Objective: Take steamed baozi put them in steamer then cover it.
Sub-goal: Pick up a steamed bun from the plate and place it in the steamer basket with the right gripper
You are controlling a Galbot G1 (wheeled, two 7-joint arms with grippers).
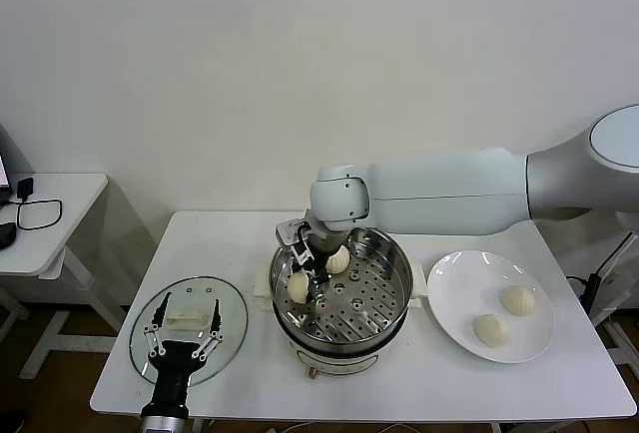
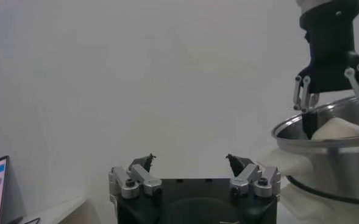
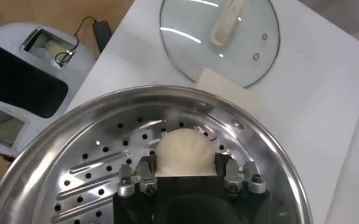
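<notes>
Right pincer (image 1: pixel 312 275) in steamer (image 1: pixel 391 253), closed around baozi (image 3: pixel 184 152) (left pincer (image 1: pixel 183 331) open)

The head camera looks forward and down from above onto the whole white table (image 1: pixel 399 383). The left wrist camera sits low near the table edge, facing level toward a bare wall, probably just above the glass lid (image 1: pixel 188 328). The right wrist camera looks steeply down, close inside the steamer (image 3: pixel 270 158). All three views share the steamer (image 1: pixel 384 253) (image 2: pixel 325 149); the lid (image 3: pixel 219 39) shows in two.
</notes>
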